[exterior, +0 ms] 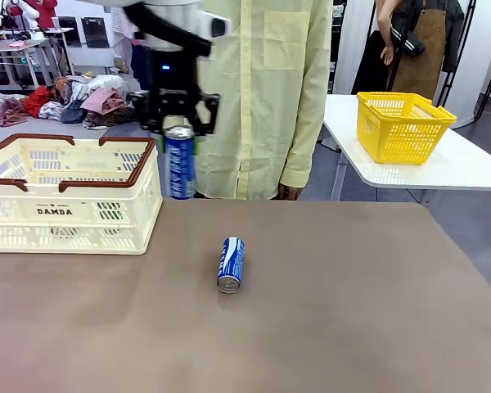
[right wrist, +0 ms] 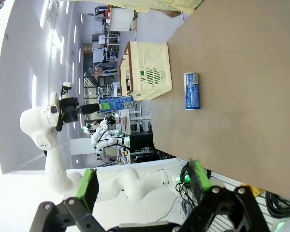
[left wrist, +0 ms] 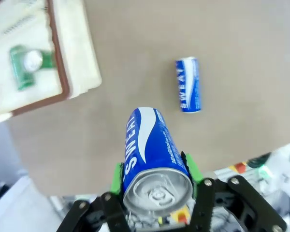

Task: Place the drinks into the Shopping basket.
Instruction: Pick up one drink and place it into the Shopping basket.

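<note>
The brown tabletop [exterior: 352, 311] took up most of the front view. At its far edge stood a person [exterior: 262, 90] in a pale yellow shirt.

The Shopping basket [exterior: 33, 211] sat at the tabletop's left end, cream lattice walls with a dark brown rim and "DAMDA" on the near side. In the left wrist view, past its rim [left wrist: 77, 63], a green can [left wrist: 28, 65] with a silver top rested inside near a corner. It was too blurred to tell whether it stood or lay.

A smaller yellow basket [exterior: 401, 131] stood well apart on a white table [exterior: 442, 168] behind and to the right. What it held could not be made out.

The left claw [exterior: 180, 127] hung just beside the Shopping basket's right end, clenched around the top of a blue drink can [exterior: 180, 168]. The can was upright, clear of the tabletop and not over the basket's opening. In its own wrist view, the left claw [left wrist: 154, 176] pressed its green pads [left wrist: 117, 176] against both sides of that blue drink can [left wrist: 152, 154], whose silver top faced the camera.

The right claw [right wrist: 142, 181] was released, its fingers spread wide with nothing between them, off the tabletop's near edge.

A second blue can [exterior: 231, 264] lay on its side near the middle of the tabletop, its silver top toward the robot, apart from the Shopping basket and both claws.
</note>
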`<state>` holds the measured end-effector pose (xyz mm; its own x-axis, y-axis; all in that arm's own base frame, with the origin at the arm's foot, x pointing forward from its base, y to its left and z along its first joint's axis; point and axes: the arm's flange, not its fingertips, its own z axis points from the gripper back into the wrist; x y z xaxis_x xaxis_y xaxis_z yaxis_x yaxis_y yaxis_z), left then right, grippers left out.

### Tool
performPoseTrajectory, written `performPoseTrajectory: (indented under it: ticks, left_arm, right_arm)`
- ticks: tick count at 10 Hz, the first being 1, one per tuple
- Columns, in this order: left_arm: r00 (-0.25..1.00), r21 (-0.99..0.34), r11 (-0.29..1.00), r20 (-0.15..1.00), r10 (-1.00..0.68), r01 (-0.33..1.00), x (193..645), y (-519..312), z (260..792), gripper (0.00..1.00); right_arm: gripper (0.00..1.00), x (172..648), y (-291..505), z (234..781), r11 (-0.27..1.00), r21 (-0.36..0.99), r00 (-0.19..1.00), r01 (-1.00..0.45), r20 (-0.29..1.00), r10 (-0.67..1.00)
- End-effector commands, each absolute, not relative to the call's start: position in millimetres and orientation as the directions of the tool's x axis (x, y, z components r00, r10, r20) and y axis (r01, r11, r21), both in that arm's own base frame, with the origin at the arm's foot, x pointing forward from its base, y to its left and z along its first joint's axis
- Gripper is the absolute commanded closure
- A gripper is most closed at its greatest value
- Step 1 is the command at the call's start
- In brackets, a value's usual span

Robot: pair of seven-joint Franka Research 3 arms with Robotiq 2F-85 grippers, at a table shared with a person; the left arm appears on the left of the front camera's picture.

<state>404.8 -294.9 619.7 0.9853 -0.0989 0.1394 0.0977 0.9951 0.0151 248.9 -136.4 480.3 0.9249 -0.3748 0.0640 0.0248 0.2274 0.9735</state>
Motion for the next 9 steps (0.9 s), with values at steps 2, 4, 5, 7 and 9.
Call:
performPoseTrajectory:
  ticks: [2, 4, 5, 7, 9]
  left_arm:
    - [0.985, 0.015, 0.995, 0.139, -0.099, 0.098, 404.8, -294.9, 619.7, 1.00]
    - [0.985, 0.015, 0.995, 0.139, -0.099, 0.098, 404.8, -294.9, 619.7, 1.00]
    - [0.985, 0.015, 0.995, 0.139, -0.099, 0.098, 404.8, -294.9, 619.7, 1.00]
    - [0.977, 0.009, 0.999, 0.213, -0.032, 0.031, 416.3, -277.4, 622.4, 1.00]
    - [0.968, 0.036, 0.996, 0.234, -0.086, 0.080, 444.2, -238.8, 653.3, 1.00]
  right_arm:
    - [0.00, 249.8, -135.2, 484.8, 0.208, 0.978, 0.922, 0.027, 0.057, -0.384]
    - [0.00, 249.8, -135.2, 484.8, 0.208, 0.978, 0.922, 0.027, 0.057, -0.384]
    - [0.00, 249.8, -135.2, 484.8, 0.208, 0.978, 0.922, 0.027, 0.057, -0.384]
    - [0.00, 249.8, -135.2, 484.8, 0.208, 0.978, 0.922, 0.027, 0.057, -0.384]
    - [0.00, 249.8, -135.2, 484.8, 0.208, 0.978, 0.922, 0.027, 0.057, -0.384]
